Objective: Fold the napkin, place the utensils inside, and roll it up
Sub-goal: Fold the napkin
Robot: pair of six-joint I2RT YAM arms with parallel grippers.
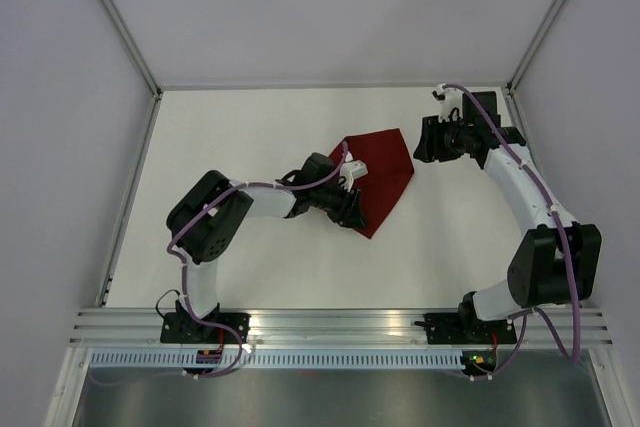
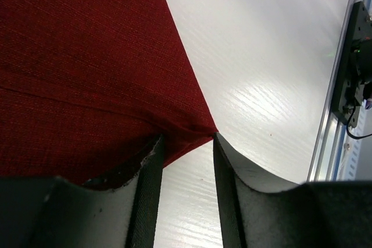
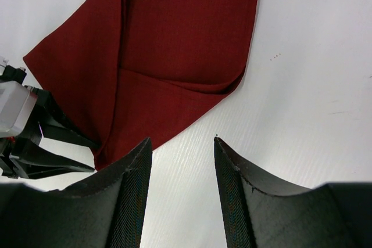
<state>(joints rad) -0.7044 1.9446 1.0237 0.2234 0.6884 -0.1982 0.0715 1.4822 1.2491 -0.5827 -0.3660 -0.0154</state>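
Note:
The dark red napkin (image 1: 385,172) lies folded on the white table, its near corner pointing toward the arms. My left gripper (image 1: 352,212) is open at that near corner. In the left wrist view the napkin (image 2: 87,56) fills the upper left, and its corner tip sits between the fingertips of my left gripper (image 2: 187,137), touching the right one. My right gripper (image 1: 425,144) is open and empty just right of the napkin. In the right wrist view the napkin (image 3: 174,45) lies ahead of my right gripper (image 3: 182,139). The fork is out of view.
The white table (image 1: 250,127) is bounded by grey walls with metal frame posts at the back and sides. An aluminium rail (image 1: 340,322) runs along the near edge and also shows in the left wrist view (image 2: 325,132). My left gripper also shows in the right wrist view (image 3: 35,137).

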